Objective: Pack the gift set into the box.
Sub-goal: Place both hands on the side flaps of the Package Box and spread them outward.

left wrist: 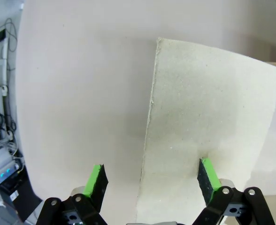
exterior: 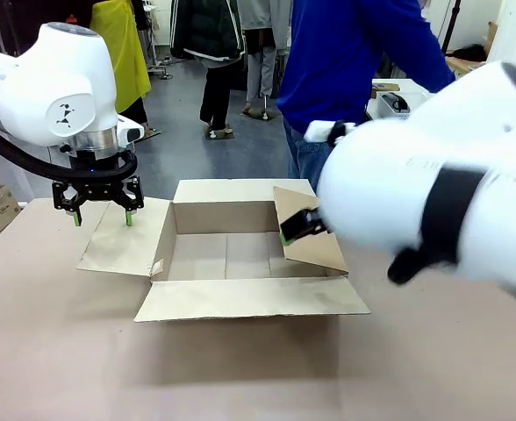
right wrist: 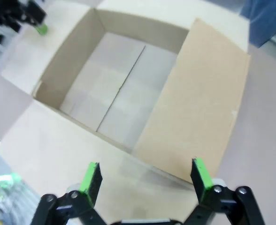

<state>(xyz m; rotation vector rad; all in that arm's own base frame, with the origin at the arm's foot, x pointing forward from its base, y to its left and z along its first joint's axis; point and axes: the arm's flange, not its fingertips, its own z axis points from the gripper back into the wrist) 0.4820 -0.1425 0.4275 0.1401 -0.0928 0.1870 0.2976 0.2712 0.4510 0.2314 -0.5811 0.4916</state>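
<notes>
At the centre of the frame, the brown carton [exterior: 227,217] sits on the table [exterior: 240,377], mouth upward, long axis running left to right, its inside bare cardboard. 3 flaps, the left flap [exterior: 122,237], the near flap [exterior: 249,298] and the far flap, lie splayed flat; the right flap [exterior: 311,241] leans half-raised over the opening. The right gripper [right wrist: 145,164], fingers spread wide and empty, hangs just beside that flap, apparently to fold it clear. At upper left, the left gripper [exterior: 102,219], equally wide and empty, hovers over the left flap, seemingly to keep it down. A person [exterior: 354,53] in blue stands behind.
</notes>
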